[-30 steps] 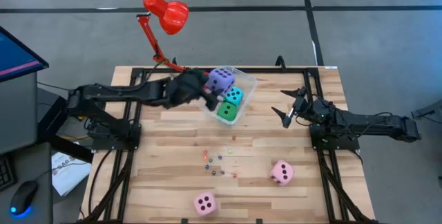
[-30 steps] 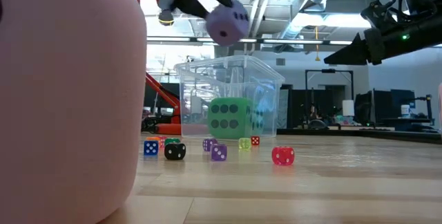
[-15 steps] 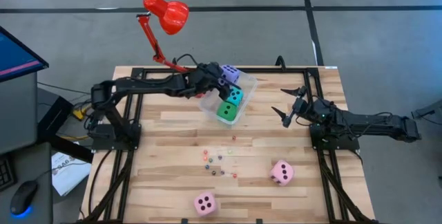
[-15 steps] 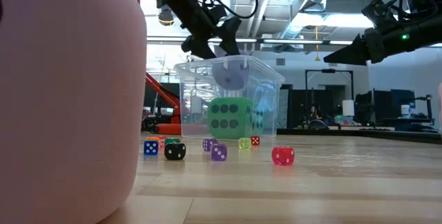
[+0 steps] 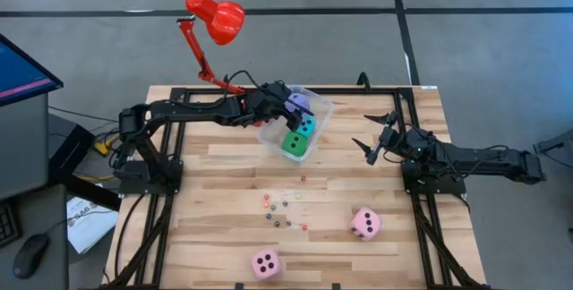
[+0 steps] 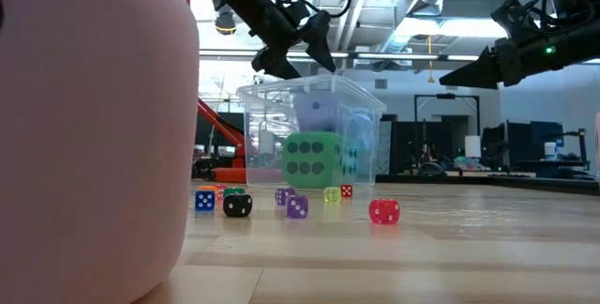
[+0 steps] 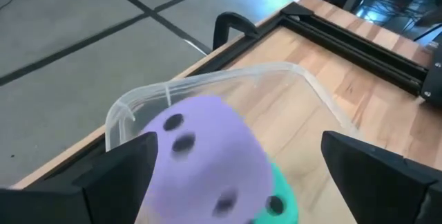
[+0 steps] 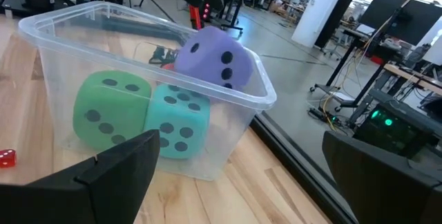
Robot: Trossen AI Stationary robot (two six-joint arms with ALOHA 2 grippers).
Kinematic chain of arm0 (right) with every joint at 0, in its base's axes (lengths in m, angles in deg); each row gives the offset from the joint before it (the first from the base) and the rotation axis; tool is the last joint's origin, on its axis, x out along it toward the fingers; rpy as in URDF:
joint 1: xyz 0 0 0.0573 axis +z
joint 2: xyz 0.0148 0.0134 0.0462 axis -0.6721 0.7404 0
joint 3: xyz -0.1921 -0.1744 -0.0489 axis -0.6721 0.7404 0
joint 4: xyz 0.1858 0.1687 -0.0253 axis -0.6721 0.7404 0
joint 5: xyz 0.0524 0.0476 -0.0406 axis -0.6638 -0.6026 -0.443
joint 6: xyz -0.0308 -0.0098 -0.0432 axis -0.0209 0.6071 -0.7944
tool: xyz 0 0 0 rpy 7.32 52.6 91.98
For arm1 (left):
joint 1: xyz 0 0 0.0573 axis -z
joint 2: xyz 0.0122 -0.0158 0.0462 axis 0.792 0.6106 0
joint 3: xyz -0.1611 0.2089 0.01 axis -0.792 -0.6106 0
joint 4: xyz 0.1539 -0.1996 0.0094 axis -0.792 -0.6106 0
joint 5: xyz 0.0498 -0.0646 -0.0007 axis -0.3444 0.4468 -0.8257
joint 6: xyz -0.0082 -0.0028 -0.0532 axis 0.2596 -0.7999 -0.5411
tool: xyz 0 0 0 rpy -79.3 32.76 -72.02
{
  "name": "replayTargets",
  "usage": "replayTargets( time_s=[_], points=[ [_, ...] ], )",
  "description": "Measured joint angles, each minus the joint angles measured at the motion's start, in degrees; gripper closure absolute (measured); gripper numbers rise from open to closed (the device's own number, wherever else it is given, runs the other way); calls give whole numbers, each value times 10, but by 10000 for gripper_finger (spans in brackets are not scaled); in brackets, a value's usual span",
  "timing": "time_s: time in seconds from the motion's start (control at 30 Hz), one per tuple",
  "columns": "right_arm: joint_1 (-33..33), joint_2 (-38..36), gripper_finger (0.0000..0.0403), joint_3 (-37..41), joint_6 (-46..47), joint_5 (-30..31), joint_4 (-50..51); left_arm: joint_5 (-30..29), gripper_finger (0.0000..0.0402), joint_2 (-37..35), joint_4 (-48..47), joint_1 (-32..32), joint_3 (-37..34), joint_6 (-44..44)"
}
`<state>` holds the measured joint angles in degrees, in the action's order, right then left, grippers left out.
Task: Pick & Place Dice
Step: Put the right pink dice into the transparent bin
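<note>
A purple-blue die lies in the clear tub, on top of the cyan die and next to the green die. My left gripper hangs open just above the tub's rim, over the purple-blue die, touching nothing. Two pink dice sit on the table toward its near edge. Tiny coloured dice lie scattered between them and the tub. My right gripper stands open to the tub's right, above the table.
A red desk lamp stands at the far left, behind the tub. Black frame rails run along both sides of the wooden table. One pink die fills the left of the low view.
My left gripper has carried the purple-blue die toward the table's far edge and down over the tub, then opened and let go. The die has dropped into the tub onto the cyan die.
</note>
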<state>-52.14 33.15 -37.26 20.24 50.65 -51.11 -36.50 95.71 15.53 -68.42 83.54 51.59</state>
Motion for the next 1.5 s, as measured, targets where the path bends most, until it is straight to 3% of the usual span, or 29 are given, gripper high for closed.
replayTargets(
  time_s=[0.4, 0.8, 1.2, 1.5],
  points=[
    [0, 0, 3, 0, 0, 0, 0, 0, 13, -68, -14, 6, 0, 3],
    [0, 0, 3, 0, 1, 0, 0, 0, 27, -155, -52, 65, 0, 71],
    [0, 0, 3, 0, 1, 0, 0, 0, 44, -162, -147, 116, 0, 51],
    [0, 0, 3, 0, 5, 0, 0, -5, 55, -160, -147, 114, 0, 43]
  ],
)
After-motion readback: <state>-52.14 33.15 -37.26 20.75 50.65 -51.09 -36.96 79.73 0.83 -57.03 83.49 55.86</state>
